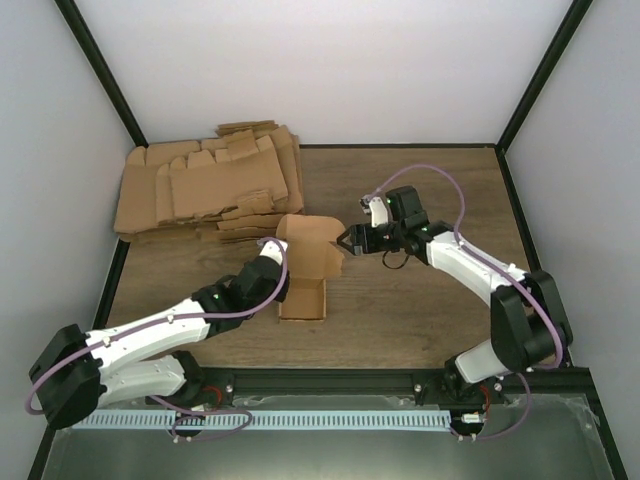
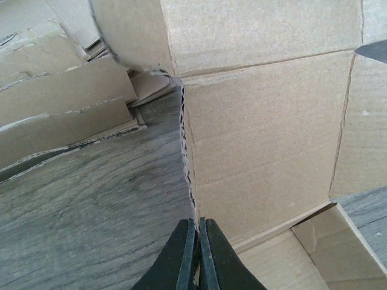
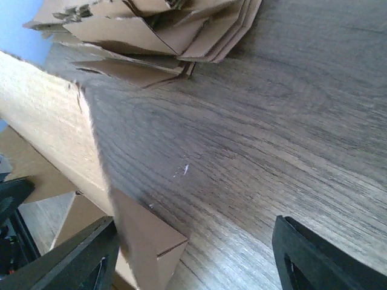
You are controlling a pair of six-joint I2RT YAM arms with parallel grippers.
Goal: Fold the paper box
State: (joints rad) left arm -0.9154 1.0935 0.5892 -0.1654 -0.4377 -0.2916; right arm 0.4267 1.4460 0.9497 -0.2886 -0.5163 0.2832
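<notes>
Paper box (image 1: 305,262) sits half-folded around the middle of the table (image 1: 420,310), one panel standing up and another part lying flat toward the arms, just in front of the messy pile of flat blanks (image 1: 205,185). Left gripper (image 2: 198,241) has its jaws squeezed together on the raw edge of the upright panel, so it's pinching the cardboard. Right gripper (image 3: 193,260) is just beside the box's right side, jaws spread wide, a folded corner flap next to one finger, nothing gripped.
</notes>
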